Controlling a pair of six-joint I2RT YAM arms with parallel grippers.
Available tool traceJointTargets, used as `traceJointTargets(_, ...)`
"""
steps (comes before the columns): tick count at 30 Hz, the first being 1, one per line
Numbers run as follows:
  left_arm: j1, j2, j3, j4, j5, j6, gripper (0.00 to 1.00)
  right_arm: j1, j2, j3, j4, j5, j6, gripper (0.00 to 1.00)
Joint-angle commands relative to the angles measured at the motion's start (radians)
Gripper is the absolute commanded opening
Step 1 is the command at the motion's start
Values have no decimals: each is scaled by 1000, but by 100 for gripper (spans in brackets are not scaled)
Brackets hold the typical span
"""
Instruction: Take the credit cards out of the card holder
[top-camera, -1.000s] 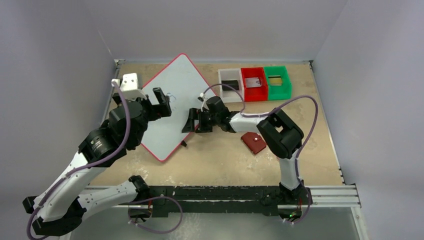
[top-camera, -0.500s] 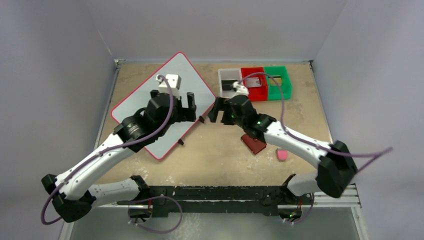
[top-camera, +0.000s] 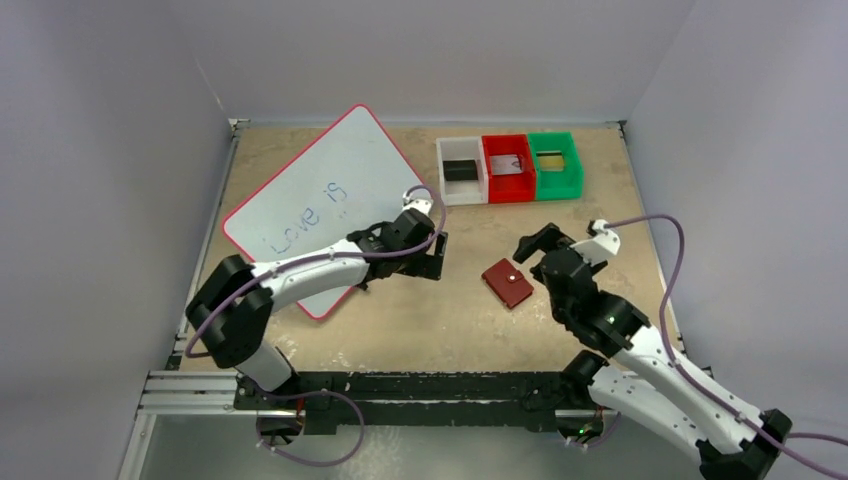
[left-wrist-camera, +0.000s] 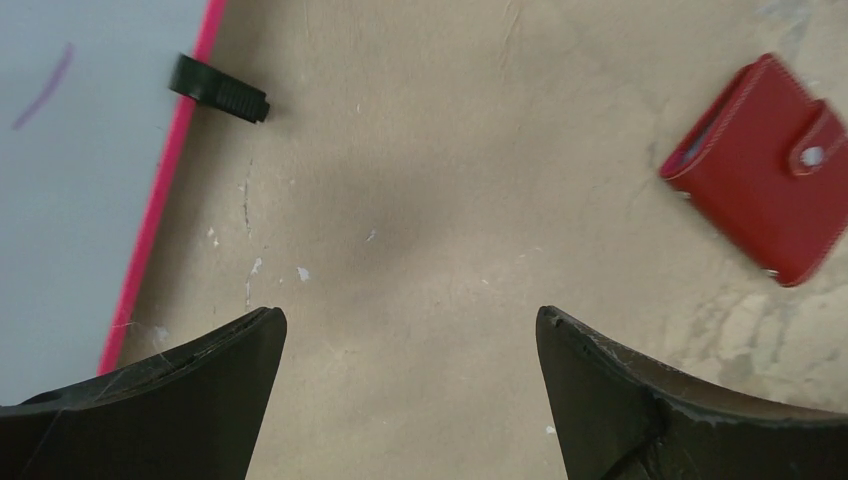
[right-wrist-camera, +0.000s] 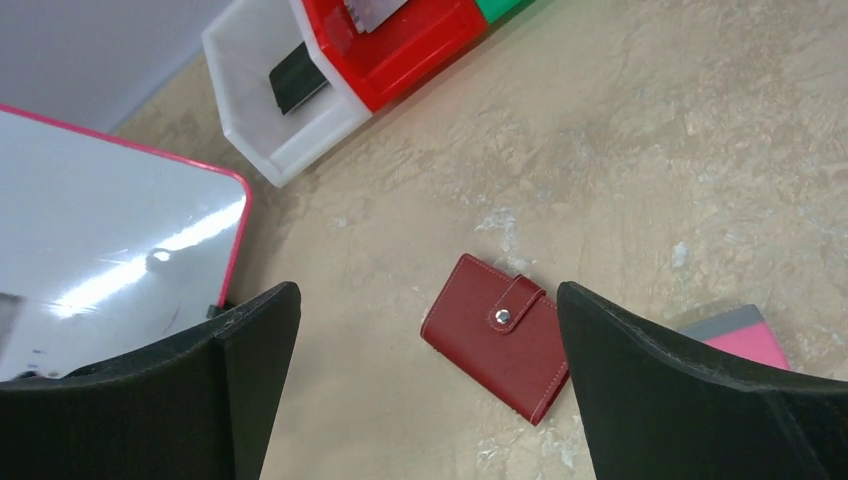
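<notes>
Card holder (right-wrist-camera: 500, 340) lies flat on the desk (top-camera: 420, 320), snap fastened, between both arms, so either reaches it. Black card (top-camera: 461, 170) in white bin (top-camera: 463, 198), silver card (top-camera: 510, 165) in red bin (top-camera: 510, 192), gold card (top-camera: 552, 160) in green bin (top-camera: 560, 187). Sorted, so extraction looks done. Left hand (left-wrist-camera: 408, 318) and right hand (right-wrist-camera: 428, 290) are both spread wide, empty, touching nothing.

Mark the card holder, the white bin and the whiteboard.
card holder (right-wrist-camera: 490, 355): right wrist view, front cover beside the snap.
white bin (top-camera: 463, 195): top external view, near wall.
whiteboard (top-camera: 345, 160): top external view, bare surface above the writing.
</notes>
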Motion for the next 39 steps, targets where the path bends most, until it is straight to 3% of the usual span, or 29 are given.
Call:
traceJointTargets(1,-7,76,-4,67,-15,-50,96,4,-97,-54,-31,77,58,100)
traceJointTargets(6,6,158,-1,47,-204,-48,98,4,-87,-63,-36,65,64,100)
traceJointTargets(9,68,228,31,-1,-250,-58,99,4,-36,-47,-35,59,55,100)
traceJointTargets(17,294,272,21,18,-303,-99,100,4,99,-12,8,-3,-28,100)
traceJointTargets(26,431,352,144,29,-288,-54,100,-16,176,-13,107,-91,-107,100)
traceJointTargets(34,503,428,254,41,-248,-4,100,-243,297,33,274,-361,-337,100)
traceJointTargets(39,535,433,280,36,-259,-26,100,-349,529,213,306,-431,-455,100)
